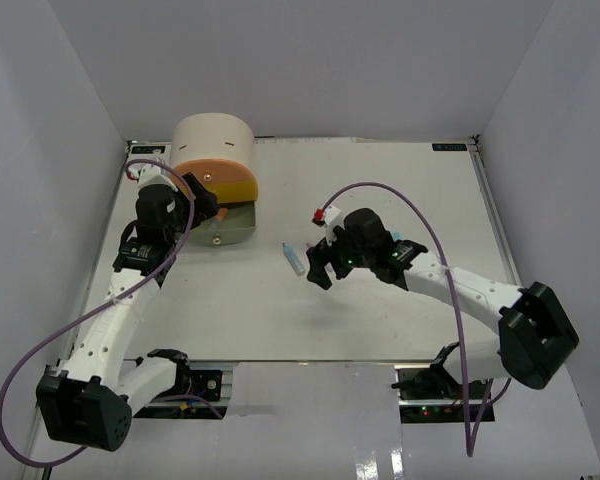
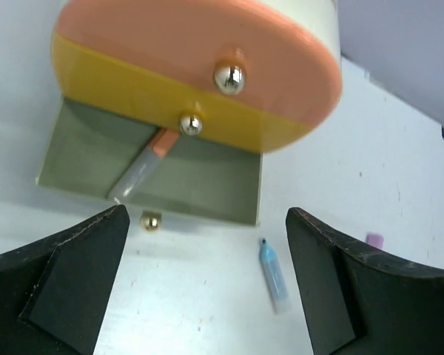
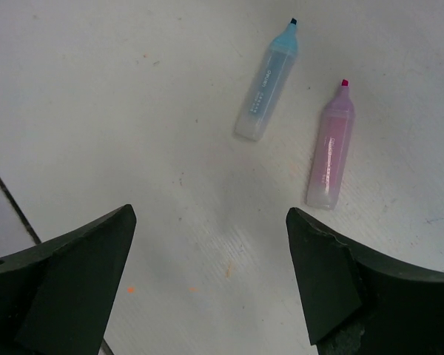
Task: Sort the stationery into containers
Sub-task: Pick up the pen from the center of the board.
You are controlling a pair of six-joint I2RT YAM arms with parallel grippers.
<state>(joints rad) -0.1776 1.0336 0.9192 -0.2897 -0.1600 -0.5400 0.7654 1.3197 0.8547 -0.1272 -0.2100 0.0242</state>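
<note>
The beige cabinet (image 1: 212, 140) stands at the back left, its orange drawer (image 2: 207, 59) and yellow drawer (image 2: 155, 96) shut. The grey-green bottom drawer (image 2: 200, 185) is pulled out, with an orange-capped marker (image 2: 143, 167) lying inside. My left gripper (image 1: 200, 207) hovers open and empty over that drawer's front; the wrist view shows its jaws wide apart (image 2: 207, 296). A blue marker (image 1: 295, 259) lies mid-table and also shows in the left wrist view (image 2: 274, 275). My right gripper (image 1: 320, 268) is open and empty just right of it. A pink marker (image 3: 331, 148) lies beside the blue marker (image 3: 266, 92).
The open drawer's brass knob (image 2: 150, 222) sits at its front edge. A small blue piece (image 2: 374, 239) lies on the table to the right. White walls enclose the table on three sides. The right arm's purple cable (image 1: 400, 200) arcs above the table.
</note>
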